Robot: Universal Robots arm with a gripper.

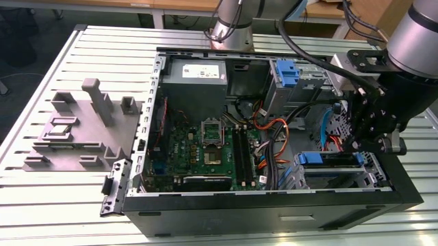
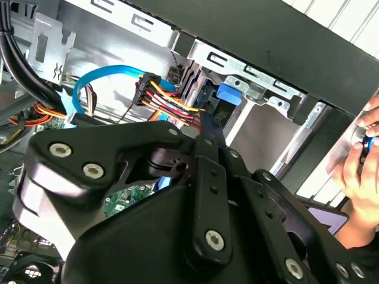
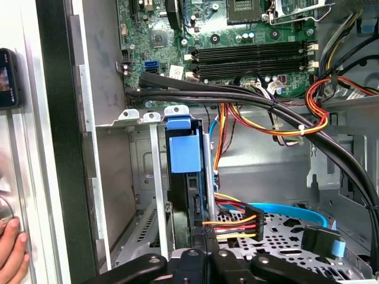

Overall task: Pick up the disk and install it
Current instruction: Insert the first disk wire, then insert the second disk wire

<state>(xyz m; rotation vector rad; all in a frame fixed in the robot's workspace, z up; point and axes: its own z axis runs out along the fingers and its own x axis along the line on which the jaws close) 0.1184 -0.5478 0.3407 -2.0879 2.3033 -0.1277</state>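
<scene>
Slatted white workbench (image 1: 41,77) fills the scene, and objects are listed across the exterior view from its left to its right. At nine o'clock stands a grey moulded fixture (image 1: 79,130) with upright posts, apparently there to park parts. At the centre lies an open computer case (image 1: 274,205), side panel off so its inside is reachable; a grey power supply (image 1: 195,82) sits at eleven o'clock within it and a green motherboard (image 1: 198,148) at the middle. An empty blue caddy (image 1: 287,72) is racked at one o'clock. At four o'clock is the disk (image 1: 330,160), its blue carrier bracket seated in the lower drive bay, also seen in the first wrist view (image 3: 182,151). The black gripper (image 1: 366,146) hangs just beside the bay at three o'clock; whether it grips the disk cannot be told. A person's hand (image 2: 361,177) rests outside the case in the second wrist view.
</scene>
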